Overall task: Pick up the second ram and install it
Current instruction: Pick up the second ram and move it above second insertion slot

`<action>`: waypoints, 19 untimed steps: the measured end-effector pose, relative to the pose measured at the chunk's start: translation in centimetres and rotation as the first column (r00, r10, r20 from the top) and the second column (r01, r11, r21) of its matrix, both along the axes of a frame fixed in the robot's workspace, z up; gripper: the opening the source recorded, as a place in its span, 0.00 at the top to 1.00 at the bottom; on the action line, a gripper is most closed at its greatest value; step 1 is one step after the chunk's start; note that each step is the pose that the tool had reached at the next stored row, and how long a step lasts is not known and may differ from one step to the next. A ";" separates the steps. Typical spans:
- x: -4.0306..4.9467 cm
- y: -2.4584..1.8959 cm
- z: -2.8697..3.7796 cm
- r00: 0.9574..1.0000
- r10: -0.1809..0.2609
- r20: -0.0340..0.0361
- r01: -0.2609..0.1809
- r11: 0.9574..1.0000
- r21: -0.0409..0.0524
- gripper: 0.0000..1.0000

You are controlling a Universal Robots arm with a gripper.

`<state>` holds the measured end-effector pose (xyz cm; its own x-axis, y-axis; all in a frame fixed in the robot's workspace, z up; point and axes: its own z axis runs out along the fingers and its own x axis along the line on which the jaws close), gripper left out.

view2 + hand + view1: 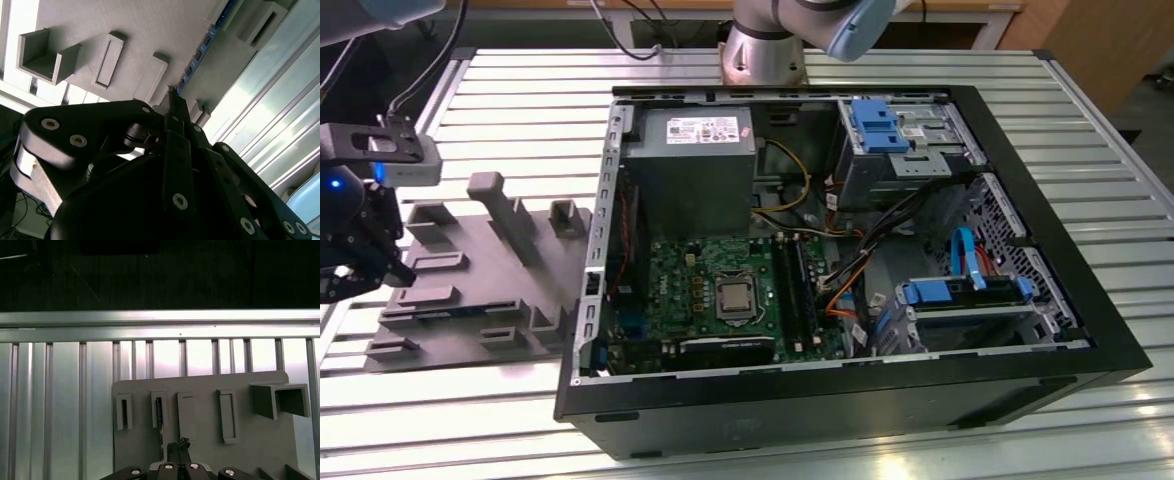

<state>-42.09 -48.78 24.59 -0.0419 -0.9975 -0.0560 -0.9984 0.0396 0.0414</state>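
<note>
A ribbed, silver aluminium worktop (520, 90) carries everything. Over its middle and reaching to its edge at the exterior view's right lies a large black computer case (854, 400), on its side with the panel off. Near the worktop's edge at the exterior view's left, just beside the case, sits a flat grey plastic block (480, 300) with upright posts and slotted holders; it also shows in both wrist views (150, 30) (200, 440). Inside the case, on its floor toward the block's side, lies a green circuit board (720, 290) with long black slots. The black, linked-finger hand (350, 262) hangs over the block's outer part, at the worktop's edge. In both wrist views (172, 97) (180, 446) its fingers are drawn together to a narrow tip with no clear gap. The long, thin, dark bluish memory stick (202, 47), the second ram, rests in the block's holders, one end right at the fingertips; I cannot tell whether they touch it.
</note>
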 end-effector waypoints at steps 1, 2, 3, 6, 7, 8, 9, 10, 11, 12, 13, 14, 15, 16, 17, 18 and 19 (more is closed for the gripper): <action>0.00 -0.05 -0.04 1.000 0.000 0.000 0.000 1.000 0.000 0.89; 0.00 -0.09 -0.09 1.000 0.001 0.000 -0.001 1.000 0.000 0.89; 0.00 -0.13 -0.14 1.000 0.001 0.000 -0.001 1.000 0.000 0.89; 0.00 -0.22 -0.27 1.000 0.002 0.000 -0.002 1.000 0.000 0.89; 0.00 -0.23 -0.29 1.000 0.002 0.000 -0.002 1.000 0.000 0.89; 0.00 -0.24 -0.33 1.000 0.002 0.000 -0.002 1.000 0.000 0.89; -0.01 -0.25 -0.36 1.000 0.003 0.000 -0.003 1.000 0.000 0.89; 0.00 -0.26 -0.38 1.000 0.003 0.000 -0.003 1.000 0.000 0.89; 0.00 -0.27 -0.41 1.000 0.003 0.000 -0.003 1.000 0.000 0.89; 0.00 -0.27 -0.43 1.000 0.004 0.000 -0.004 1.000 0.000 0.89; 0.01 -0.27 -0.46 1.000 0.004 0.000 -0.004 1.000 0.000 0.89; 0.01 -0.27 -0.48 1.000 0.004 0.000 -0.004 1.000 0.000 0.89; 0.02 -0.27 -0.49 1.000 0.004 0.000 -0.004 1.000 0.000 0.89; 0.04 -0.27 -0.51 1.000 0.005 0.000 -0.005 1.000 0.000 0.89; 0.06 -0.28 -0.53 1.000 0.006 0.000 -0.006 1.000 0.000 0.89; 0.07 -0.28 -0.54 1.000 0.006 0.000 -0.006 1.000 0.000 0.89; 0.08 -0.28 -0.54 1.000 0.006 0.000 -0.006 1.000 0.000 0.89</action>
<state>-42.01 -49.05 24.05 -0.0355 -0.9978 -0.0561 -0.9986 0.0333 0.0412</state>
